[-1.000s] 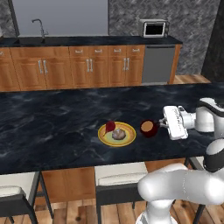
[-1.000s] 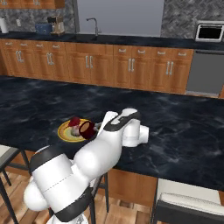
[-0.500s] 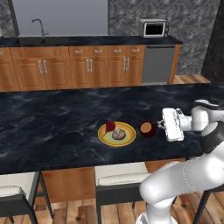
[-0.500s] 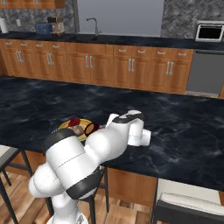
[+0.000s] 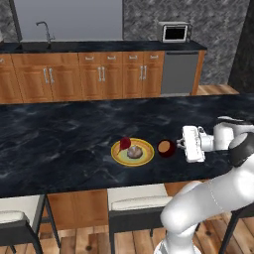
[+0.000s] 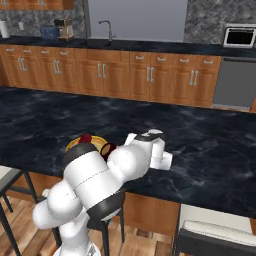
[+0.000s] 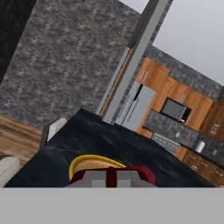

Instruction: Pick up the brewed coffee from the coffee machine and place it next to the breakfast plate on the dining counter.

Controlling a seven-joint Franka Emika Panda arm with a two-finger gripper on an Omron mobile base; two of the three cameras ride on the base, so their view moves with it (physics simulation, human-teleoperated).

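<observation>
the brewed coffee [image 5: 166, 148] is held by the gripper just above the dining counter [image 5: 64, 144], just beside the breakfast plate [image 5: 132, 152] on the side facing the arm, upright, with its light brown liquid showing in the left base view. the plate is carrying a small red item [image 5: 125, 143] on the part facing the wooden kitchen cabinets [image 5: 101, 74] and a greyish-brown lump [image 5: 133, 152] near its middle.

the gripper [image 5: 180, 144] is lying level above the counter, pointing toward the mug from the side away from the plate. its fingers are pinching the mug's side; in the hand view the dark red mug [image 7: 135, 174] is appearing right behind the fingertips [image 7: 97, 178], with the yellow plate rim [image 7: 87, 161] curving just beyond it, and the tips are holding the mug wall.

in the right base view the arm's white body is covering only part of the mug, leaving much of it showing [image 6: 108, 149] next to the plate [image 6: 80, 142]. white-cushioned stools [image 5: 134, 196] are standing along the counter's near edge, below the plate. the coffee machine [image 6: 63, 28] is standing on the far kitchen counter, well apart from the plate.
</observation>
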